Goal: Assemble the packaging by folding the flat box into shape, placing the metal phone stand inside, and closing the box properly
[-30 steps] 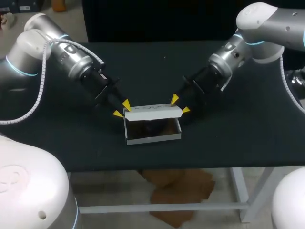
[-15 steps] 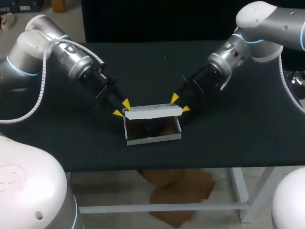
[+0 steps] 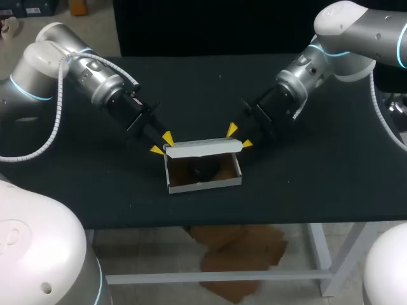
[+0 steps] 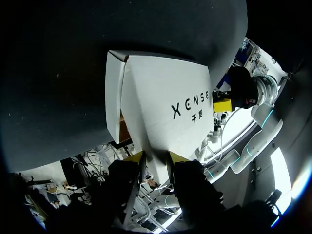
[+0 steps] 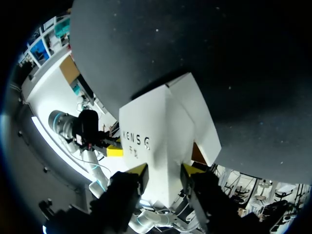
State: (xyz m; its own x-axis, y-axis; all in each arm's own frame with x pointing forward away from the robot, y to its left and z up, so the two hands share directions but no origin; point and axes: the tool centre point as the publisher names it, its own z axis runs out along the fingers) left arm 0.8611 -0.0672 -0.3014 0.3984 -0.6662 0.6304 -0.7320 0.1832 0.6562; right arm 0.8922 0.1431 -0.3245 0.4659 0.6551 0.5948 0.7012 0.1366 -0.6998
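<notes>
The box (image 3: 203,173) is a small white carton standing open at the middle of the black tabletop (image 3: 318,184), nearer its front edge than its back. Its walls are white outside and brown inside, and it forms a shallow oblong tray. Its lid (image 3: 203,149) is a long white flap hinged on the box's far wall, raised and leaning a little over the opening; dark print runs along its outer face. Inside the box lies a dark rounded shape, probably the phone stand (image 3: 205,170), though the head view is too dim there to be sure.

At the box's left end, the left fingers (image 3: 168,137) are clamped on the lid's end, one yellow tip on each face. The left wrist view shows the flap (image 4: 165,97) narrowing down between those fingers (image 4: 132,156), with the box's brown inside just visible under its edge.

At the box's right end, the right fingers (image 3: 233,130) pinch the lid's other end in the same way. In the right wrist view the white panel (image 5: 156,141) runs down between the two tips (image 5: 139,169), both pressed against it.
</notes>
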